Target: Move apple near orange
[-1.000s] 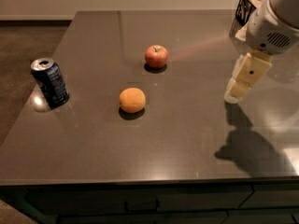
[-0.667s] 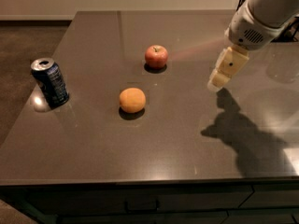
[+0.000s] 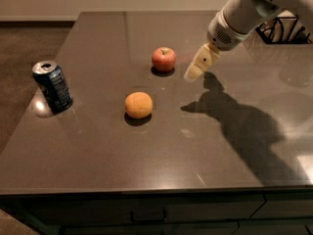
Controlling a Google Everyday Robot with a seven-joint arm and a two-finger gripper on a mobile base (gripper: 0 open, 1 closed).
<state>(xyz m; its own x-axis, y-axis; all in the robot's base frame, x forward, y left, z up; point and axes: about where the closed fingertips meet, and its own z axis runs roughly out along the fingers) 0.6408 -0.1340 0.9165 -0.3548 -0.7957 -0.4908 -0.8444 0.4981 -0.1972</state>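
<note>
Where the gripper (image 3: 190, 75) hangs: over the dark table (image 3: 98, 151), just right of the apple (image 3: 164, 59) and apart from it, tips slanting down and left toward the fruit.
Gripper fingers: pale cream, wide open, though they overlap into one tapering wedge in this view; nothing is held.
Arm (image 3: 242, 11): white and grey, coming in from the upper right corner, wrist angled down toward the middle of the table.
Apple: red with a yellowish patch and a short stem, upright on the table's far middle, sitting on its own small dark shadow.
Orange (image 3: 138, 105): round and plain orange, nearer the front edge than the apple and a little left of it; the two fruits are near but not touching, with bare tabletop between them.
Soda can (image 3: 53, 85): dark blue with a silver top, upright near the table's left edge, well apart from both fruits.
Arm's shadow (image 3: 239, 126): wide and dark, spread over the right half of the table, below the gripper.
Wire rack (image 3: 286, 27): black, at the far right corner, partly behind the arm.
Cabinet front (image 3: 146, 214): dark, below the table's near edge.
</note>
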